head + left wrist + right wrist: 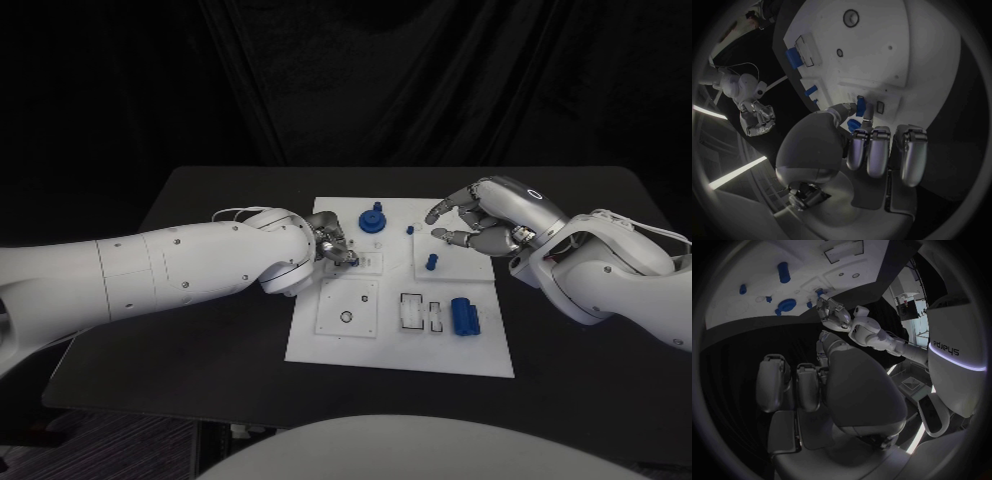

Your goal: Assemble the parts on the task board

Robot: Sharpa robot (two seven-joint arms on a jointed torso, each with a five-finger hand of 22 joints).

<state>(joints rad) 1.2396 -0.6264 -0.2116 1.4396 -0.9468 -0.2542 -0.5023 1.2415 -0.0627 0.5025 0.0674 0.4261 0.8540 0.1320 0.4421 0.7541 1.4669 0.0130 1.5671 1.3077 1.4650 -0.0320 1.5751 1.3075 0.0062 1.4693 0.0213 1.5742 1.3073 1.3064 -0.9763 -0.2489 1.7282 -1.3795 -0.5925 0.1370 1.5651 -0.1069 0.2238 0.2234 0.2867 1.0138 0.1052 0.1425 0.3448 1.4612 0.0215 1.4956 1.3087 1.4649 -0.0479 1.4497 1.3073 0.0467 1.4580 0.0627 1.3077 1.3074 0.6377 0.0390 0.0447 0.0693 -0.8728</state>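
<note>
Setting: black table [188, 190] before dark curtains; flat white task board [361, 345] lies at its middle.
Near edge of board: ribbed blue cylinder part [463, 315] lies loose by the rectangular slots, well apart from both hands.
Mid board, left hand: silver left hand [330, 248] sits low over the board's left half; the left wrist view shows its thumb and a finger pinching a small blue block part [861, 106] right at a small rectangular socket [880, 106], other fingers curled together.
Mid board, right hand: silver right hand [483, 218] hovers above the board's right half, fingers loosely curled and apart, holding nothing; a short blue peg [431, 262] stands just below it.
Far edge of board: round blue knob part [374, 219] stands seated, a tiny blue stud [410, 230] beside it.
Step in hand: likely seating the block in its socket.
Next move: probably needs the block squared to the opening, then a straight press down before release; a tilt could jam it.
</note>
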